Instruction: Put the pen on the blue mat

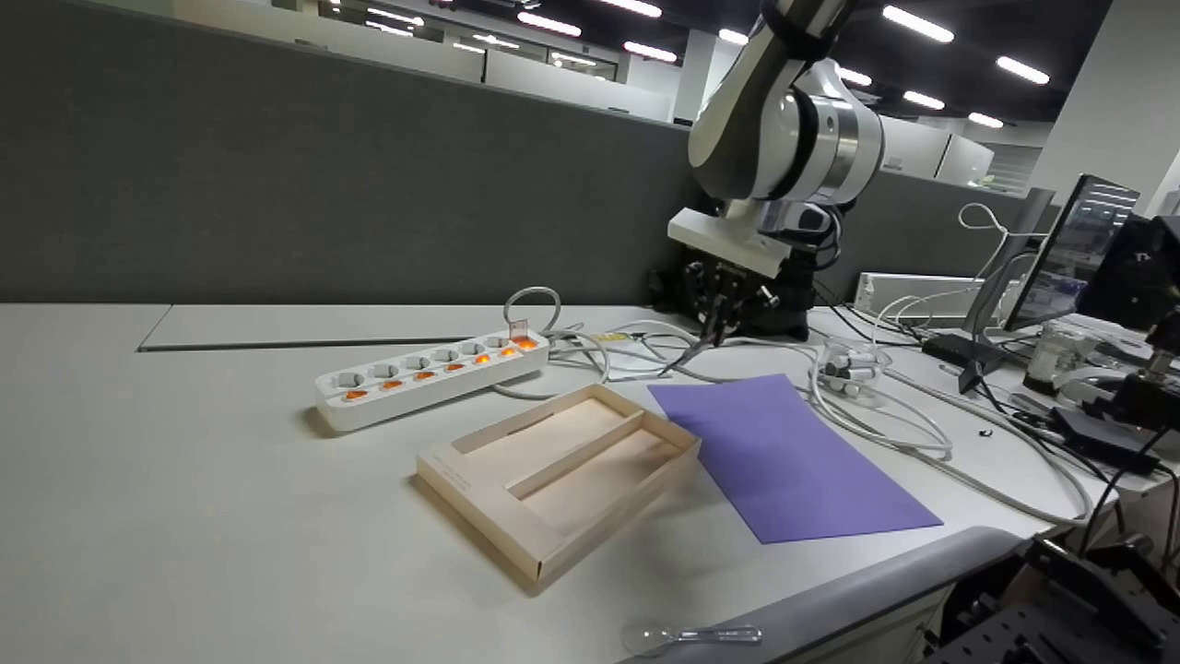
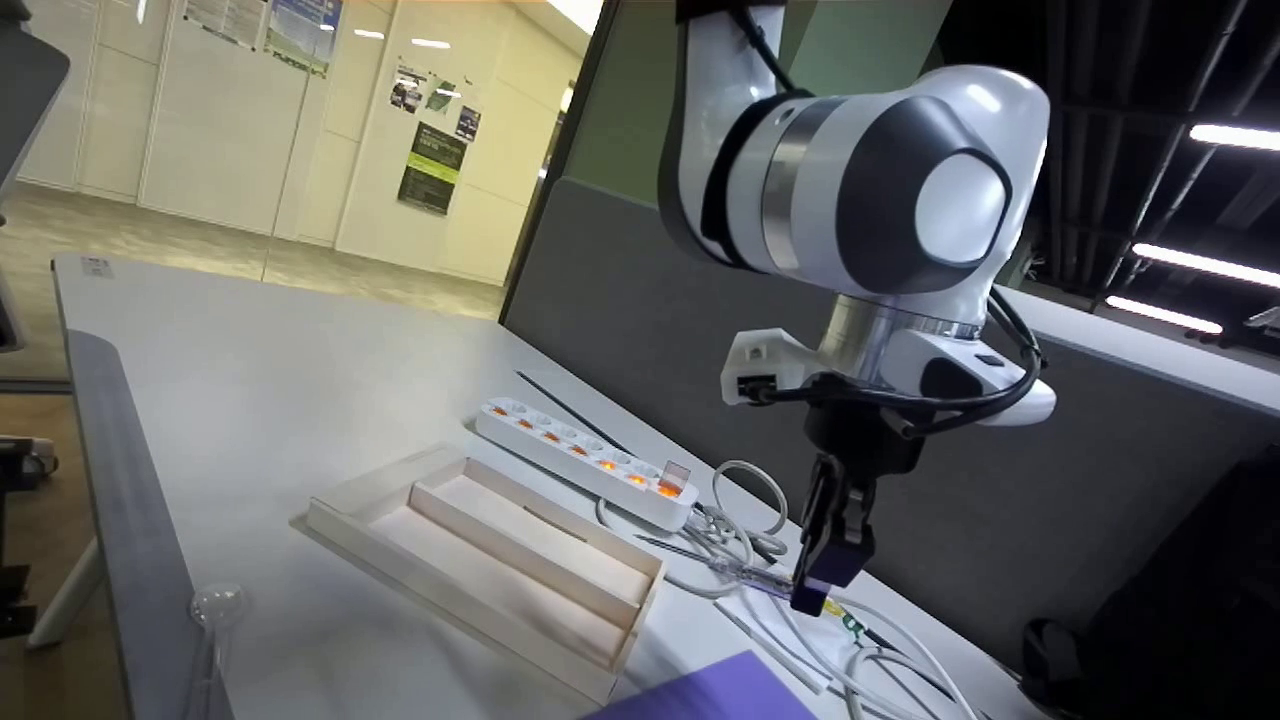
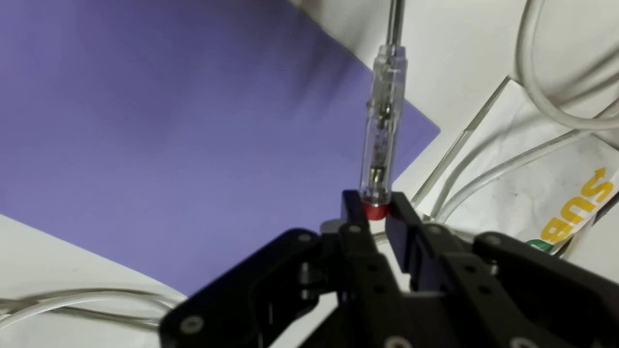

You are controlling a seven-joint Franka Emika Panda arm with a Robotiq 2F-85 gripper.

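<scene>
The pen [image 3: 381, 130] is a clear, slim stick with a metal shaft and a red end. My gripper [image 3: 375, 208] is shut on its red end, and the shaft points away from the fingers. The pen also shows in both exterior views [image 1: 685, 358] [image 2: 735, 571], held above the table and cables. The gripper shows there too [image 1: 712, 334] [image 2: 820, 590]. The blue mat [image 3: 159, 145] lies flat, violet-blue, below the pen in the wrist view. In an exterior view the mat [image 1: 793, 461] lies right of the tray; elsewhere only its corner [image 2: 715, 692] shows.
A pale wooden tray [image 1: 484, 478] lies beside the mat. A white power strip [image 1: 433, 383] with lit switches is behind it. White cables [image 3: 527, 58] and a printed paper sleeve [image 3: 541, 188] lie near the mat. A clear plastic spoon-like item [image 1: 710, 635] lies at the front edge.
</scene>
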